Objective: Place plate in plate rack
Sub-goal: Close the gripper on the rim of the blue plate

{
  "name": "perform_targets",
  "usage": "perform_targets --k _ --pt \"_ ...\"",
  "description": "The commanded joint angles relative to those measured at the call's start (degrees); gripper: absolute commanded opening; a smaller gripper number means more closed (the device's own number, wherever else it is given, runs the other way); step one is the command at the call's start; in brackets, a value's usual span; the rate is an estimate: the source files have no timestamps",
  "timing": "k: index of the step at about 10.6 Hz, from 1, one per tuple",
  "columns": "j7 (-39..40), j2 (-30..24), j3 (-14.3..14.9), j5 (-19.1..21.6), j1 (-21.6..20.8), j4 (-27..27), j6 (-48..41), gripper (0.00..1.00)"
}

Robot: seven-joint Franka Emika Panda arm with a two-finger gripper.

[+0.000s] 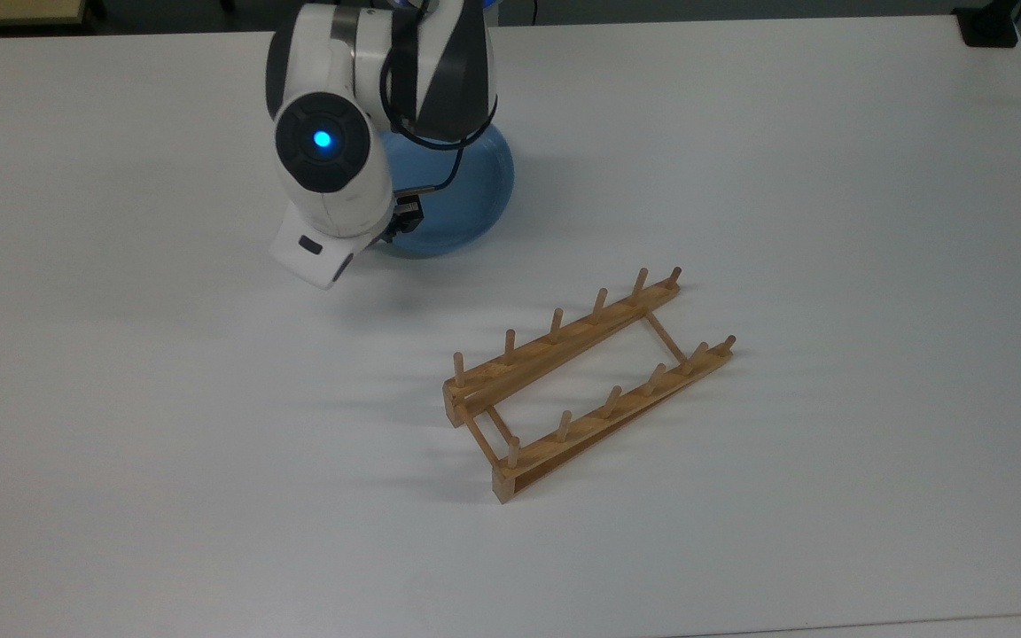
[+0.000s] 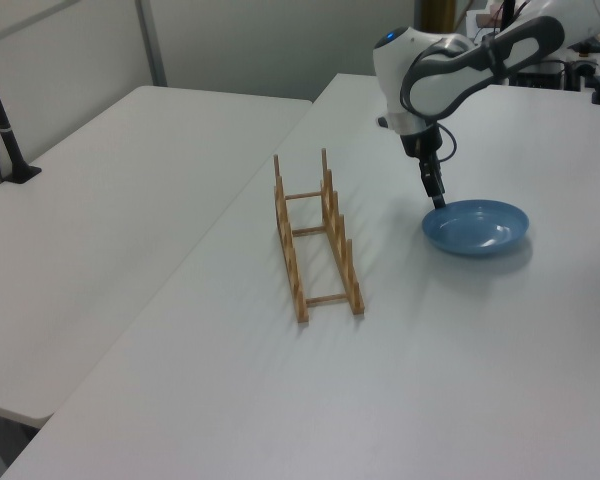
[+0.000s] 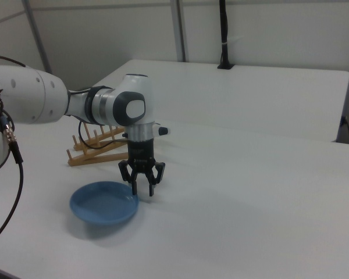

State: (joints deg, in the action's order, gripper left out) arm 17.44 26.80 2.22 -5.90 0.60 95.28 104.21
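At the plate's (image 3: 103, 201) lower-left rim, the open gripper (image 3: 142, 190) is hanging with one finger on each side of that edge, while the rack is lying well apart toward four o'clock in the top view.

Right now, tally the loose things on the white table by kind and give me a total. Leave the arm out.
Plate: 1, light blue, tipped on the table, with the open gripper down at its rim.
Plate rack: 1, light wood, no plate in it.
Total: 2
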Motion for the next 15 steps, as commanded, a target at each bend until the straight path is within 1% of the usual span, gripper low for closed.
perform_targets --k 1,5,6,10,13,14,15 --pt "1.2 -0.2 0.0 -1.7 -1.2 1.8 1.4 0.53" --pt "1.1 -1.1 0.0 -1.1 -1.0 1.5 0.9 0.55" --pt "0.9 -1.3 0.0 -1.0 -0.9 1.3 0.8 0.58" --pt "0.8 -2.6 0.0 -0.8 -0.4 1.4 0.6 0.62" --pt "0.9 -3.2 0.0 -0.7 -0.3 1.5 -1.2 0.71" --pt "1.0 -3.3 0.0 -0.7 -0.4 1.6 -2.4 0.81" --pt "1.5 -3.5 0.0 -0.7 -0.4 1.6 -4.0 0.83"
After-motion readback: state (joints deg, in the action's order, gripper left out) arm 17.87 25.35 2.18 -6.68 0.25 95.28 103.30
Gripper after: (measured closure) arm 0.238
